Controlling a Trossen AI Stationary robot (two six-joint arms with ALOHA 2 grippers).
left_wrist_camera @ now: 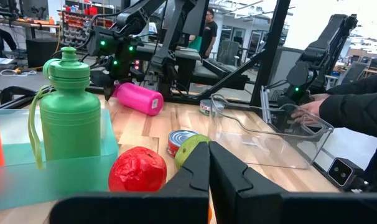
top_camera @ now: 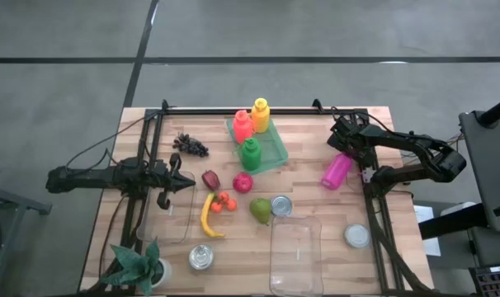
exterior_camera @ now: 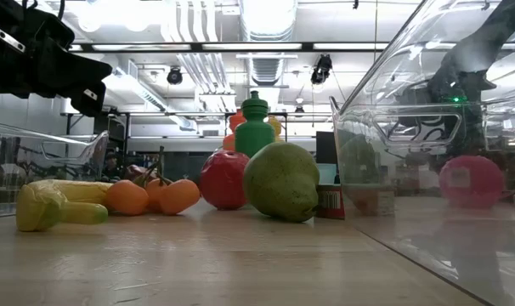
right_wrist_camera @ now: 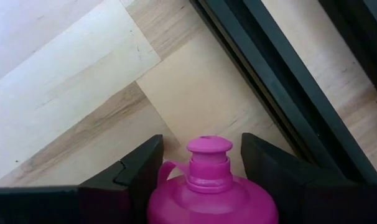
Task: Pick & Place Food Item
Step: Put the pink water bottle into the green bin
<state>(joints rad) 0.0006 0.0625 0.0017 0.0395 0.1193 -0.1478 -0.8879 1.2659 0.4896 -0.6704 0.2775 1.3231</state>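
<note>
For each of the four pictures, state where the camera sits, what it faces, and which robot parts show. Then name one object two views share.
High: overhead, facing down on the table; both arms show.
Low: table height, facing pear and banana; an arm shows top left.
Left wrist: behind the shut left claw, facing green bottle.
Right wrist: above the open right claw, astride pink bottle.
Shared: the pink bottle, also seen overhead.

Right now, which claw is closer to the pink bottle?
The right claw: its fingers sit either side of the pink bottle. The left claw is across the table.
</note>
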